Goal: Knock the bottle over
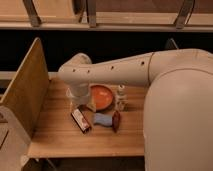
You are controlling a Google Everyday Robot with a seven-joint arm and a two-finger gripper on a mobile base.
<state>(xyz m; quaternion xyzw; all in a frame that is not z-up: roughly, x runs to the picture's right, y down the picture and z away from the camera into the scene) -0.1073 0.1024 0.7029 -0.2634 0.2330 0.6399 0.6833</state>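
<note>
- Bottle (121,97), white-capped, stands upright on the desk (60,132), just right of an orange plate (102,95).
- Arm (110,70) reaches across from the right and bends down at the plate's left edge.
- Claw (80,106) hangs well above the desk beside the plate, apart from the bottle; spread or pressed together, I cannot tell.
- Dark packet (81,120), blue item (102,119) and reddish-brown item (116,121) lie in front of the plate.

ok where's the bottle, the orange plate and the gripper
bottle (121,99): camera view, on its pale body
orange plate (103,94): camera view, bare inner surface
gripper (80,103): camera view, under the wrist, left of plate
</note>
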